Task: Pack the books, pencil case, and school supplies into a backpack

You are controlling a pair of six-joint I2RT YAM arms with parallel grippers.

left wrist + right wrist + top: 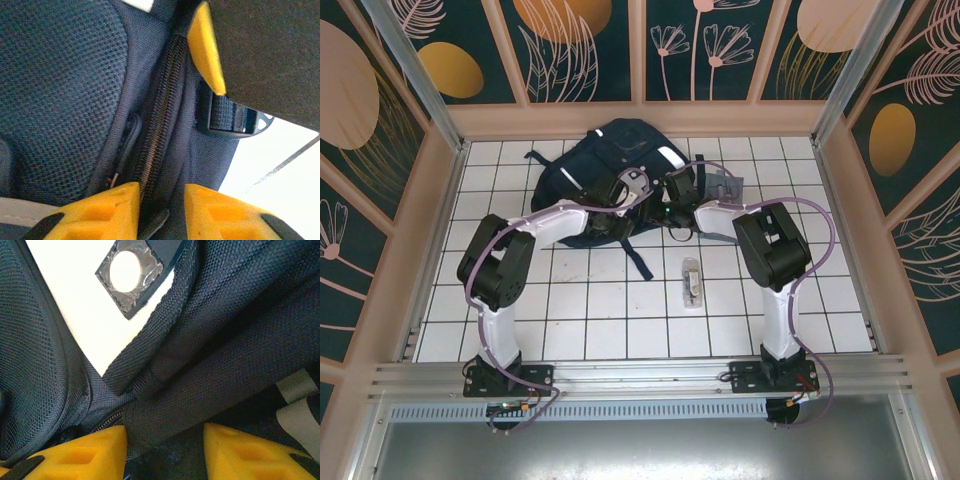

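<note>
The navy backpack (588,165) lies at the back of the tiled table. My left gripper (638,188) sits on its right side. In the left wrist view its fingers (162,212) are apart over the zipper (159,125). My right gripper (677,190) meets it from the right, and its fingers (165,452) are open at a thick fold of the backpack (210,375). A flat grey pencil case (727,185) lies just right of the backpack. The clear supplies packet (692,283) rests on the tiles in front. The book is hidden.
A dark strap (640,262) trails from the backpack toward the front. A strap buckle (235,119) hangs at the bag's edge. One yellow finger (205,50) of the right gripper shows in the left wrist view. Wooden walls (450,200) enclose the table on three sides.
</note>
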